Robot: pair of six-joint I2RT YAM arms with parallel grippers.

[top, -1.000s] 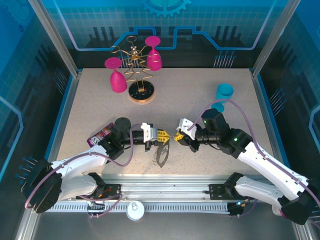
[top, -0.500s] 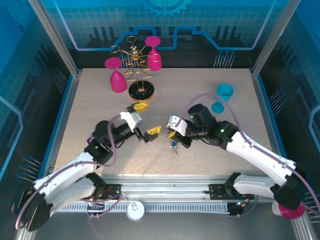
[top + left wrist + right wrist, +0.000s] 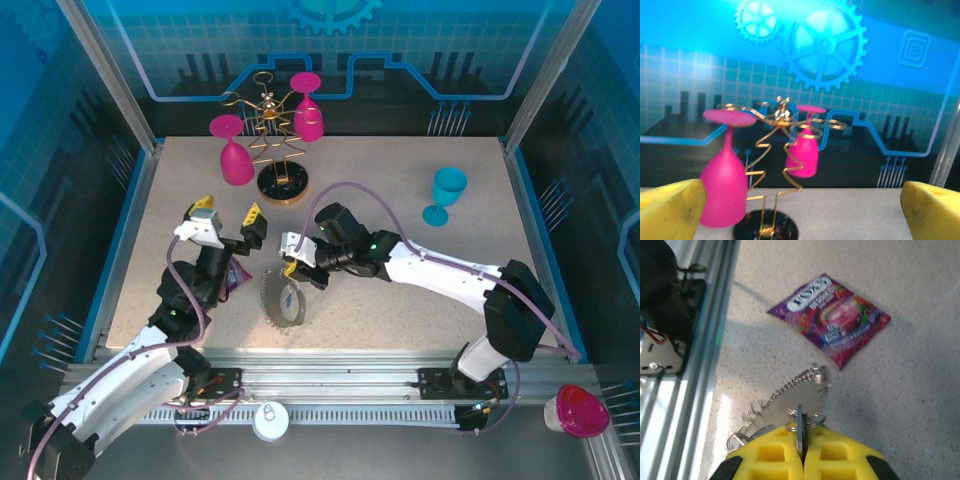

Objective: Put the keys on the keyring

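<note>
1. Top external view: left gripper (image 3: 230, 209) hovers near the table's left edge, jaws wide apart.
2. Right gripper (image 3: 291, 268) jaws pinch the keyring (image 3: 281, 300), which dangles toward the table's near edge, beside a candy packet (image 3: 832, 315).

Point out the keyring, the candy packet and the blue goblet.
keyring (image 3: 792, 384), right wrist view, on its beaded chain links.
candy packet (image 3: 832, 320), right wrist view, middle of the purple wrapper.
blue goblet (image 3: 449, 185), top external view, on its bowl.
</note>
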